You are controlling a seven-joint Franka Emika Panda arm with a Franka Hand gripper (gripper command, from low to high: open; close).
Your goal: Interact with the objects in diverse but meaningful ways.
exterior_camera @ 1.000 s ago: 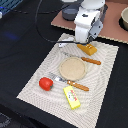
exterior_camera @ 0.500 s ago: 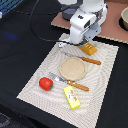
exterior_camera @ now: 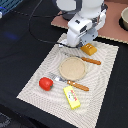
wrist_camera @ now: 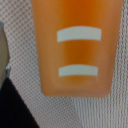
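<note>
- Arm: white robot arm, its gripper point(exterior_camera: 86, 44) low over the far edge of the woven beige placemat point(exterior_camera: 35, 87). Against the two earlier exterior pictures it has shifted only slightly, remaining above the same spot.
- Jaws: hidden under the wrist housing in the exterior view and absent from the wrist view; whether they are wide, narrow or holding anything cannot be told.
- Orange-brown rectangular toy bread loaf point(exterior_camera: 90, 49): lies on the placemat just beside the gripper, position unchanged from the earlier pictures. In the wrist view it fills the frame point(wrist_camera: 75, 47), two pale score marks showing, mat weave around it.
- Round tan plate point(exterior_camera: 73, 68): mid-mat, unmoved.
- Wooden-handled cutlery: one piece point(exterior_camera: 90, 61) beyond the plate, one point(exterior_camera: 77, 85) on its near side.
- Round red toy tomato point(exterior_camera: 45, 83): near the mat's edge at the exterior view's left, untouched.
- Yellow rectangular packet with red label point(exterior_camera: 72, 97): near edge, untouched.
- Dark tabletop point(exterior_camera: 20, 45): carries the mat.
- Judgement: the camera sits close and centred over the loaf, so a grasp of it appears to be the step in hand; nothing has been relocated so far.
</note>
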